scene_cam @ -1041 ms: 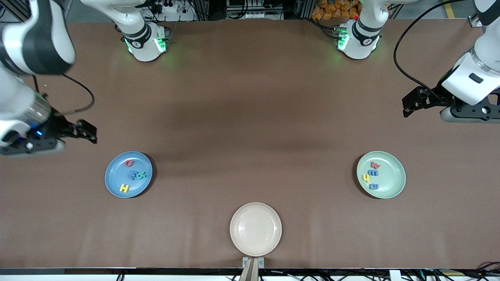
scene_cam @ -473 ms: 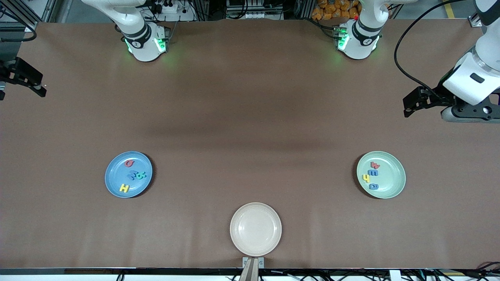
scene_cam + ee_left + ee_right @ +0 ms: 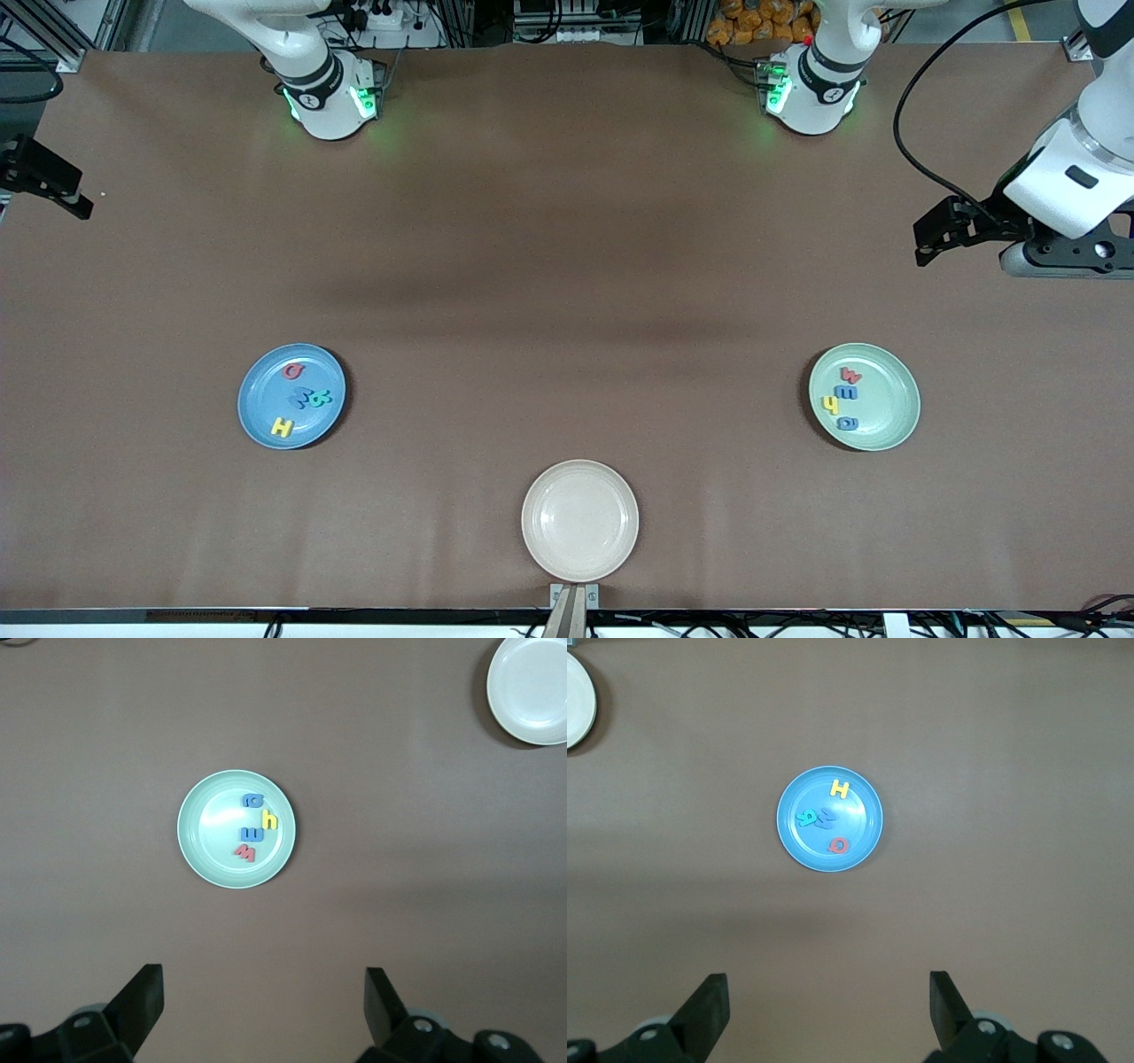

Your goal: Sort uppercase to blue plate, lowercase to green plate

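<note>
Four uppercase [image 3: 301,399] on blue plate [image 3: 257,416], apparently four lowercase [image 3: 844,397] on green plate [image 3: 895,416]

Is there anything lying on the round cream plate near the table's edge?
No. The round cream plate shows only its bare pale surface, while the foam letters lie on the light-blue plate and the pale green plate.

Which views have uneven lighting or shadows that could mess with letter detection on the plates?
Front view: a broad dark band shades the table mid-way, clear of the blue plate and green plate. Left wrist view: soft shading nearer the camera, none on the green plate. Right wrist view: the same, blue plate evenly lit.
</note>
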Tool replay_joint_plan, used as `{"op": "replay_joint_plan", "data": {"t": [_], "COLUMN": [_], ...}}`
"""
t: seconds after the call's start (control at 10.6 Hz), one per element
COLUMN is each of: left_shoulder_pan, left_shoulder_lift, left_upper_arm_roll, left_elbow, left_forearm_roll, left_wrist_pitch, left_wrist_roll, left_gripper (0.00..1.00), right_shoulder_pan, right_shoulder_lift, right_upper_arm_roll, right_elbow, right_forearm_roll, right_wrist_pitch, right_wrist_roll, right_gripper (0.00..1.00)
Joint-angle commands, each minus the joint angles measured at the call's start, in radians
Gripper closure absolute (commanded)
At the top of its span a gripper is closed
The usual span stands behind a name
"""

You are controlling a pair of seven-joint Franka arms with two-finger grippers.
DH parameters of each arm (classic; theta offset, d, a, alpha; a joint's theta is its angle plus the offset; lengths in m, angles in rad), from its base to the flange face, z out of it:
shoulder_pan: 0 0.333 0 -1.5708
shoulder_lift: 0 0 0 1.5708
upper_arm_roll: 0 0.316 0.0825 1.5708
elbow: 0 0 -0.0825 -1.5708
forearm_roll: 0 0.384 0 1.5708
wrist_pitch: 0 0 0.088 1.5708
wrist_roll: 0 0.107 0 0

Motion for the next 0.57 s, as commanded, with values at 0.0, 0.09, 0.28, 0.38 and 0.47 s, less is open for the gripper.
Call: {"op": "replay_joint_plan", "data": {"t": [0.0,0.09,0.28,0.38,0.47], "left_shoulder_pan": [0.002,0.002,0.003,0.003,0.003], "left_shoulder_lift": [-0.023,-0.026,-0.026,-0.027,-0.038], "left_upper_arm_roll": [-0.004,-0.004,-0.003,-0.001,0.000], "left_elbow": [-0.007,0.010,0.047,0.050,0.050], "left_forearm_roll": [-0.013,-0.013,-0.013,-0.016,-0.018], "left_wrist_pitch": [-0.031,-0.052,-0.106,-0.110,-0.111], "left_wrist_roll": [0.020,0.020,0.020,0.020,0.020], "left_gripper": [0.00,0.00,0.00,0.00,0.00], "right_shoulder_pan": [0.012,0.012,0.014,0.014,0.012], "right_shoulder_lift": [0.015,0.015,0.015,0.015,0.015], "right_upper_arm_roll": [-0.014,-0.016,-0.017,-0.017,-0.017], "right_elbow": [0.036,0.036,0.036,0.036,0.036], "right_forearm_roll": [0.012,0.013,0.013,0.013,0.013], "right_wrist_pitch": [-0.024,-0.024,-0.026,-0.024,-0.026], "right_wrist_roll": [0.021,0.018,0.022,0.022,0.022], "right_gripper": [0.00,0.00,0.00,0.00,0.00]}}
